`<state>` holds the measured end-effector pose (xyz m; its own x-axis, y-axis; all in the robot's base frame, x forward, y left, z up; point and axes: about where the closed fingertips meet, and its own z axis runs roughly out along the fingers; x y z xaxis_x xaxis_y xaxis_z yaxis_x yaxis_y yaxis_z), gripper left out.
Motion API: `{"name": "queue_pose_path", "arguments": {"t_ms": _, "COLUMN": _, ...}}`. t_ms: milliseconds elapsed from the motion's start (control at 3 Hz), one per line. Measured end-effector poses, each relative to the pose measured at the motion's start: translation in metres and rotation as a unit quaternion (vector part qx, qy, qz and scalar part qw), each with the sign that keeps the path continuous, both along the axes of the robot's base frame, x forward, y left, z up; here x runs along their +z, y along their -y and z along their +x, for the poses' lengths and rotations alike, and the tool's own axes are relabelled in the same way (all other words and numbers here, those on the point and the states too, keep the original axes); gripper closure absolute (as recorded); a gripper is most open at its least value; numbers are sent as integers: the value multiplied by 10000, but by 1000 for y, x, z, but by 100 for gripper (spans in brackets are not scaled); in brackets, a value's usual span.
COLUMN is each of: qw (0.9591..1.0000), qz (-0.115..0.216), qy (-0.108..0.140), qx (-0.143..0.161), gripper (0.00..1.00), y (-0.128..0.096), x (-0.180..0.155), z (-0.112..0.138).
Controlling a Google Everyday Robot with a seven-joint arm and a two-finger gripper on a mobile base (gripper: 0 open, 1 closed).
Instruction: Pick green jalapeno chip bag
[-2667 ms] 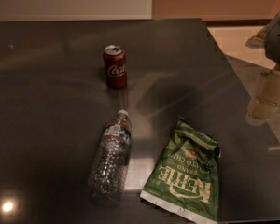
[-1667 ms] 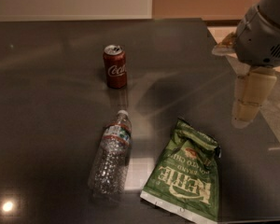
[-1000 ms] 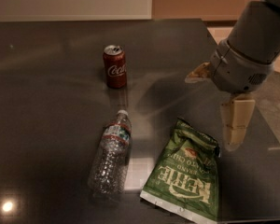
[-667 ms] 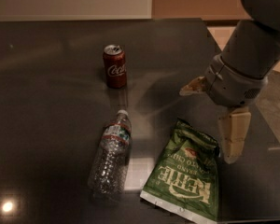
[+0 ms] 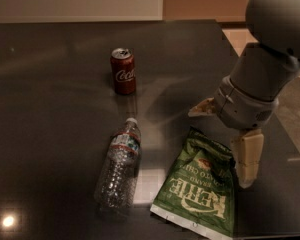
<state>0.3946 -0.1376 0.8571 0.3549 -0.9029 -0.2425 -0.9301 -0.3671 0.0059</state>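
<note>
Now, the claw [image 5: 218, 147]: we see it low over the right side of the tabletop [image 5: 50, 114], its two pale fingers spread wide, one pointing left and the other pointing down. It has hold of nothing.
Green jalapeno chip bag [image 5: 200, 190]: it lies flat on the near right of the tabletop. Its top end sits just under the claw, and its white lettering reads upside down from our side.
Done: in our judgement only the approach is made. The claw stands above the bag's upper end with the down-pointing finger just beside the bag's right edge.
Left: closing on the bag and lifting it. The bag is not yet gripped.
Water bottle [image 5: 118, 169]: on its side just left of the bag, apart from it.
Cola can [image 5: 123, 71]: upright, well behind the bottle and clear of the claw.
Hard to tell: we cannot say whether the lower fingertip touches the tabletop or hangs above it, nor whether the left-pointing finger brushes the bag's crinkled top.
Cut off: the arm runs out of view at the upper right.
Unreadable: the small print on the bag.
</note>
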Motion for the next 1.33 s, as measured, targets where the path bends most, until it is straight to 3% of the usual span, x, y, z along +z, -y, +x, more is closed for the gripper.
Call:
{"name": "queue_pose_path", "arguments": {"t_ms": 333, "qw": 10000, "qz": 5, "qy": -38, "qx": 6, "gripper": 0, "y": -1, "x": -9, "z": -2}}
{"name": "queue_pose_path", "arguments": {"t_ms": 667, "qw": 10000, "qz": 2, "qy": -43, "qx": -39, "gripper": 16, "y": -2, "x": -16, "z": 0}}
{"name": "queue_pose_path", "arguments": {"t_ms": 1333, "qw": 9999, "qz": -30, "qy": -29, "qx": -137, "gripper": 62, "y": -4, "x": -15, "z": 2}}
